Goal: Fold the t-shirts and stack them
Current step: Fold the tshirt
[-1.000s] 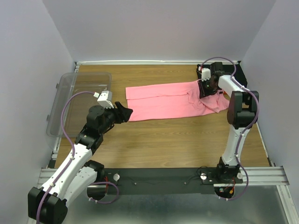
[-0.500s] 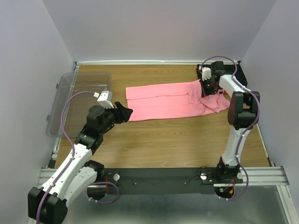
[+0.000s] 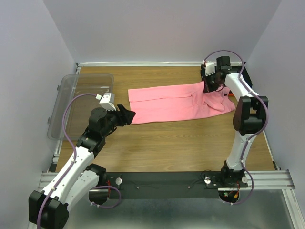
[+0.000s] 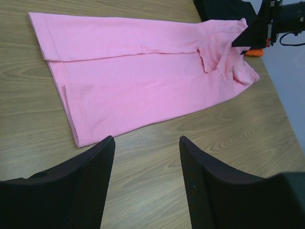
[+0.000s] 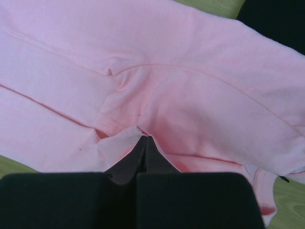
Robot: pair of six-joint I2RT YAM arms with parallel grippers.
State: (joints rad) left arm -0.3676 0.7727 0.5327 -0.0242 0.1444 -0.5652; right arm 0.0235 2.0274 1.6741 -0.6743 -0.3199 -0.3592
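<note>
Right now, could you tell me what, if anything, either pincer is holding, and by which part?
The right pincer pinches a fold of the pink t-shirt at its right end; the left pincer holds nothing.

I am hovering my left gripper [image 4: 147,143] with jaws apart while my outstretched right gripper [image 5: 144,140] is squeezing fully closed.

Wood-grain tbl [image 3: 167,143], plain pale walls [image 3: 157,28] (3 sides), even light.
</note>
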